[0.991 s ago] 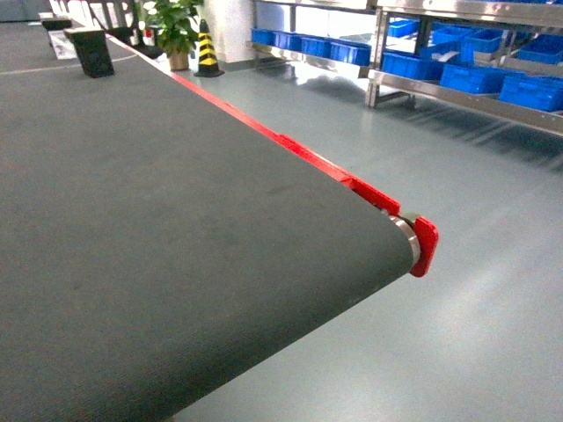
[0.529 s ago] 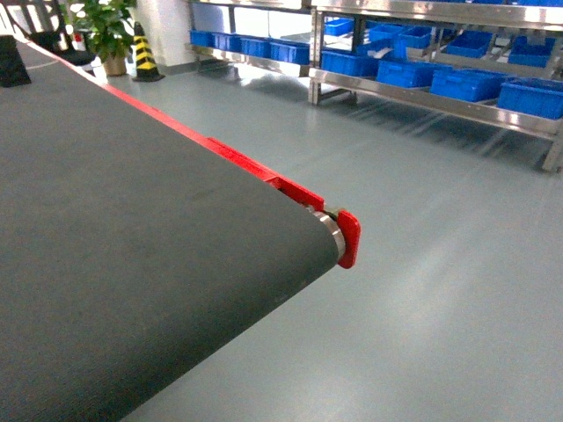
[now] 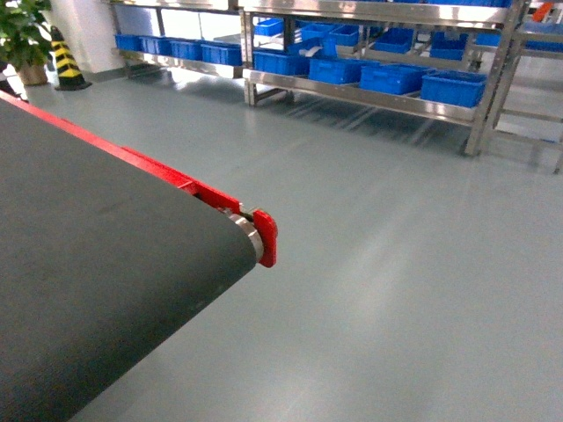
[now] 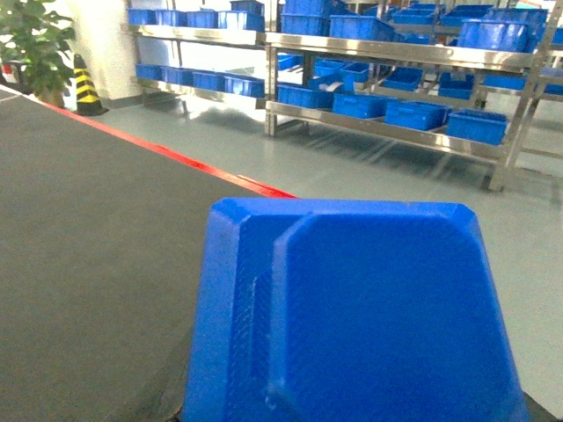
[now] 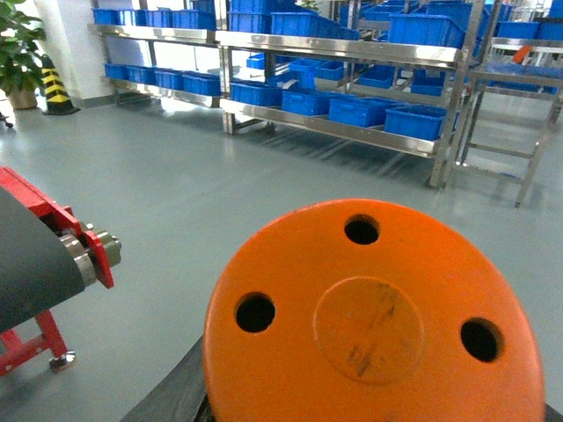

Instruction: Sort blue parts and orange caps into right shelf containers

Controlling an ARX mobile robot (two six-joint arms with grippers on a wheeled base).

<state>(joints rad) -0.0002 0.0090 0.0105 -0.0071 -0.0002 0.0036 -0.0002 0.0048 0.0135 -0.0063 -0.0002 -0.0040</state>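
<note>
You're carrying one piece per arm: a blue part [image 4: 352, 308] fills the left wrist view and an orange cap [image 5: 374, 316] the right, each held by its claw, whose dark finger edges show beside it. The right shelf containers [image 3: 453, 88] sit well ahead across open floor.

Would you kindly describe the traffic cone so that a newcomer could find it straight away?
Follow the conveyor belt along its red edge rail to the far left corner of the room. There, on the grey floor beside a potted plant and left of the shelves of blue crates, stands the cone. It alone has yellow and black stripes.
</note>
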